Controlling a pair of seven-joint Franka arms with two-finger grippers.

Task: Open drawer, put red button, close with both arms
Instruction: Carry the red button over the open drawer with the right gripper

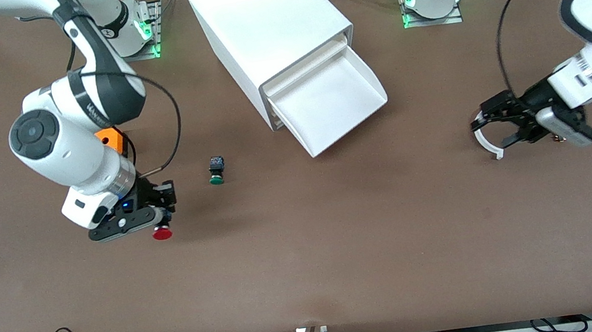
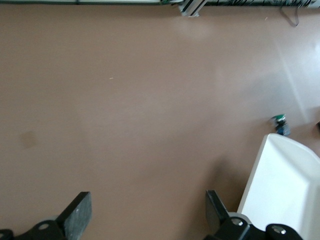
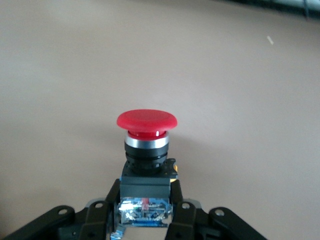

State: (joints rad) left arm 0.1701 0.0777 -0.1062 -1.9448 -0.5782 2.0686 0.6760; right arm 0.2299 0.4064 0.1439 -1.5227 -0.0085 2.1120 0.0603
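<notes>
Right pincer (image 1: 163, 219) is clamped on the red button (image 1: 162, 233), gripping its black-blue body, red cap sticking out past the fingertips. It hangs over bare desk (image 1: 309, 257) toward the right arm's end. In the right wrist view the button (image 3: 146, 145) sits squarely between the fingers (image 3: 107, 205), cap clear of the desk.

Green button (image 1: 216, 170) lies on the desk between the right pincer and the drawer (image 1: 330, 100), apart from both.

The drawer is pulled out of the white cabinet (image 1: 267, 25), tray bare inside.

Left pincer (image 1: 491, 134) has its jaws spread wide, holding nothing, over bare desk toward the left arm's end, well apart from the drawer front. The left wrist view shows its fingers (image 2: 77, 212) wide apart, with the drawer's corner (image 2: 282, 185) just beside one of them.
</notes>
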